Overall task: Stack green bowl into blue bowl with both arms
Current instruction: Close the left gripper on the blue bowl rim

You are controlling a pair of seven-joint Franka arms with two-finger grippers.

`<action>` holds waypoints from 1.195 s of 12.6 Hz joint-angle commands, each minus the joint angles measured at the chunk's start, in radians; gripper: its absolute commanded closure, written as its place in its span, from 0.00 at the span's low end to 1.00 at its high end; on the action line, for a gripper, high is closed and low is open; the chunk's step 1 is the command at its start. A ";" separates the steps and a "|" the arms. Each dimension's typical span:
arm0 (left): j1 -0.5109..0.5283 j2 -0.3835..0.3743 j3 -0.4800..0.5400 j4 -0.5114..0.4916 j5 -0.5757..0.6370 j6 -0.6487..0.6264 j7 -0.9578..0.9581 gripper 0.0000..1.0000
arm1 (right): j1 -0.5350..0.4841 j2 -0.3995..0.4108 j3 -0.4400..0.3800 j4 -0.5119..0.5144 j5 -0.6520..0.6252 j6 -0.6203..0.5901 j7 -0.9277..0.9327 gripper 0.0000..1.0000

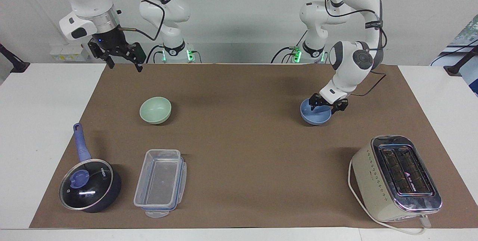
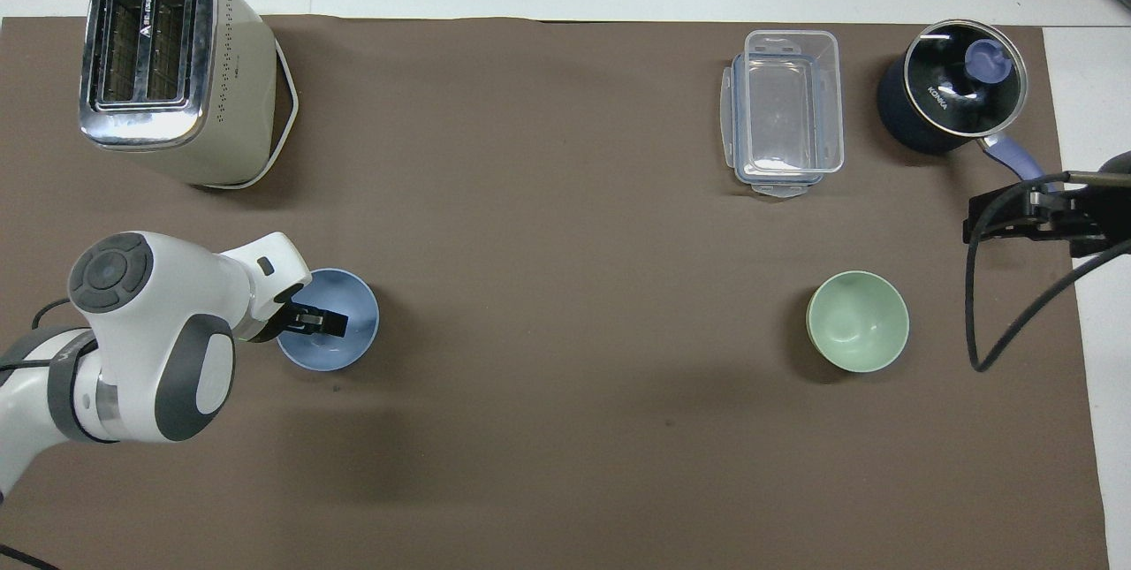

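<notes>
Brown paper covers the white surface [image 1: 22,129] on which everything stands. Toward the left arm's end sits the small, round, light periwinkle-blue bowl [image 1: 315,116], and the left claw [image 1: 328,104] is down at its rim on the left side, one finger [image 2: 329,321] reaching inside the bowl; from above the white wrist hides that part of the rim, and whether the fingers already pinch the wall cannot be told. Well apart, toward the right arm's end, the small, round, pale mint-green bowl [image 1: 155,110] stands alone and untouched. The right claw [image 1: 118,57] hangs high with its fingers spread over the edge of the paper; from above only part of it shows at the frame's border, tangled with a black cable. Farther from the robots stand a cream and chrome toaster [image 1: 396,177], a clear plastic rectangular container [image 1: 160,183] and a dark blue lidded saucepan [image 1: 89,185].
</notes>
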 commanded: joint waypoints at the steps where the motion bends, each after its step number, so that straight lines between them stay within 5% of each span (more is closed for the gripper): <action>1: -0.010 -0.010 0.015 -0.017 -0.020 0.020 -0.003 1.00 | -0.013 0.007 0.002 0.014 0.019 -0.012 -0.026 0.00; 6: -0.006 -0.011 0.015 0.012 -0.020 0.011 -0.001 1.00 | -0.013 0.007 0.002 0.014 0.019 -0.010 -0.026 0.00; 15: 0.007 -0.033 0.014 0.284 -0.041 -0.355 -0.055 1.00 | -0.015 0.007 -0.003 0.014 0.019 -0.010 -0.023 0.00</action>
